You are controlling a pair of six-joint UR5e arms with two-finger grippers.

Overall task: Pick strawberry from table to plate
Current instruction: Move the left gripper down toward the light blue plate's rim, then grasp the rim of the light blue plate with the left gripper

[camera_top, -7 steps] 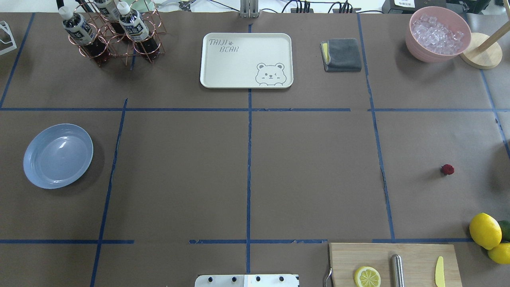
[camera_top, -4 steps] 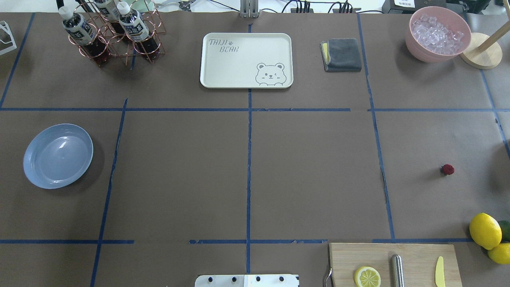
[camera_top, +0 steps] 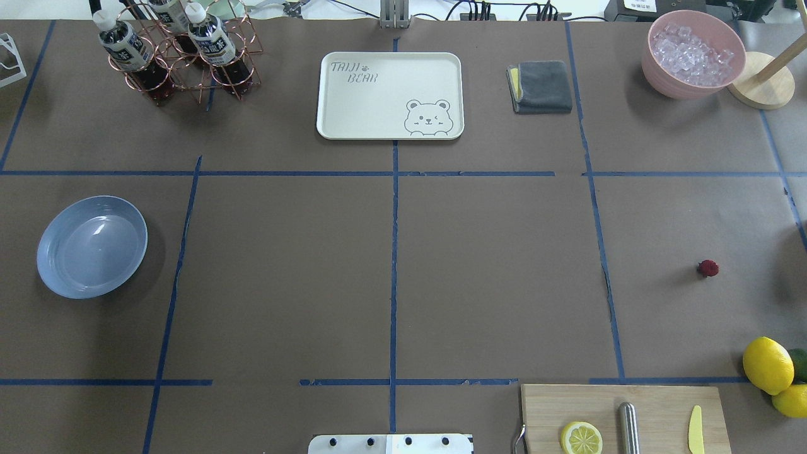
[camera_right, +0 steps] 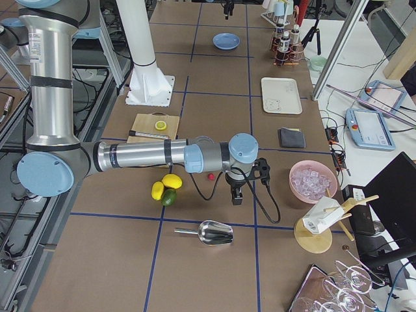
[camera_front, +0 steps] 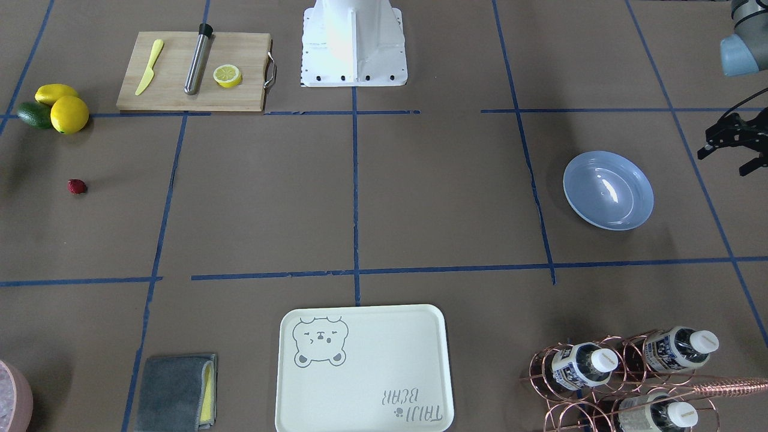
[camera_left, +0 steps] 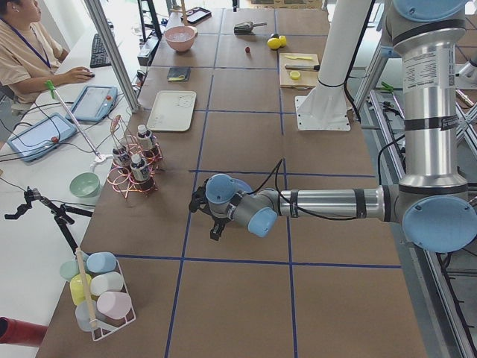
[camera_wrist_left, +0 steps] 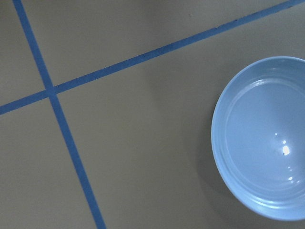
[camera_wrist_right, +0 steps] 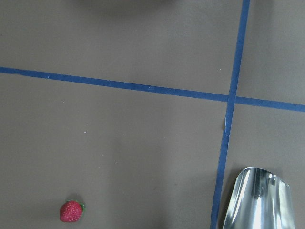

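Note:
The strawberry (camera_top: 708, 268), small and dark red, lies alone on the table (camera_top: 492, 277) at the right; the right wrist view has it at the lower left (camera_wrist_right: 71, 211). The light blue plate (camera_top: 91, 246) sits at the far left, with nothing in it (camera_wrist_left: 267, 138). My left gripper (camera_front: 723, 163) hovers just beyond the plate's outer side with its fingers apart and nothing held. The right side view shows my right gripper (camera_right: 235, 197). It hangs above the table a little past the strawberry (camera_right: 210, 175), and it is open.
Two lemons (camera_top: 768, 364) and an avocado lie near the strawberry at the right edge. A cutting board (camera_top: 621, 416) with a lemon half and a knife is in front. A metal scoop (camera_wrist_right: 257, 200), ice bowl (camera_top: 693, 53), tray (camera_top: 389, 94), cloth (camera_top: 541, 86) and bottle rack (camera_top: 183, 57) stand around.

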